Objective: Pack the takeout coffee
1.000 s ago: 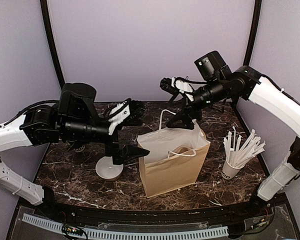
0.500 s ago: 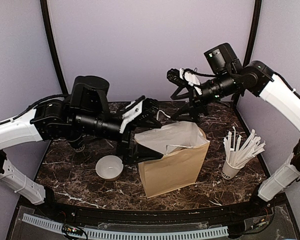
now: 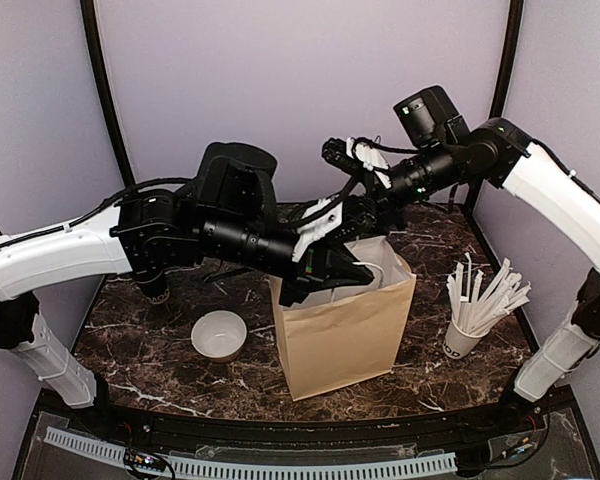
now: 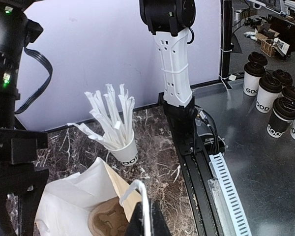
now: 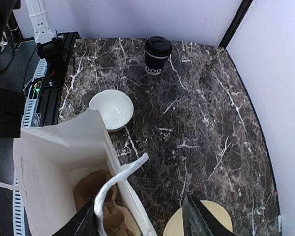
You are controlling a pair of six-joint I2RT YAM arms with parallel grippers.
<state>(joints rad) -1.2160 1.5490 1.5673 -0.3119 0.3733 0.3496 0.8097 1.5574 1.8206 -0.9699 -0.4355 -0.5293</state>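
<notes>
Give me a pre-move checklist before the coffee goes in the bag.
1. Paper bag mouth open: ok.
2. Carrier in the bag, wells free: ok for the part in view.
3. Coffee cup upright on the table, lid on: ok.
4. Right gripper open and empty: not ok. It is half open and closing.
5. Handle loop clear of the right fingers: not ok. It lies between them and may snag.
6. Left gripper shut on a bag handle: ok, as far as the left wrist view shows.
</notes>
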